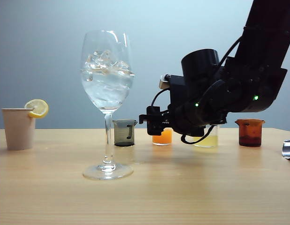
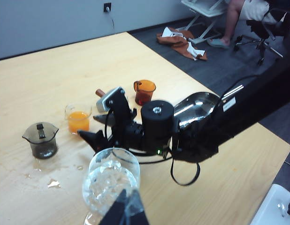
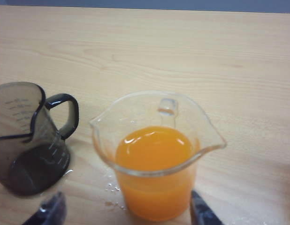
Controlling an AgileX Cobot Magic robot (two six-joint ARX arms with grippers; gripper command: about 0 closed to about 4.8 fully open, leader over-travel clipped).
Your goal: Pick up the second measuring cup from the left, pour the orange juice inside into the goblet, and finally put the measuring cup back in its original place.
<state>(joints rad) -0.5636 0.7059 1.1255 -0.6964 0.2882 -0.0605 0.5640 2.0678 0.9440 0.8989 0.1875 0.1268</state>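
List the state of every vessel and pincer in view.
measuring cup: upright, holding orange juice
goblet: upright, iced
smoky cup: upright, nearly empty
right pincer: open, just short of measuring cup
left pincer: near goblet, shut

The desk (image 1: 206,187) is pale wood with a fine grain and a soft sheen. The goblet (image 1: 107,75) is clear, glossy glass, the measuring cup (image 3: 156,154) clear and smooth (glass or plastic, hard to tell), its orange juice (image 3: 154,147) opaque and shiny. The paper cup (image 1: 18,129) looks matt beige.
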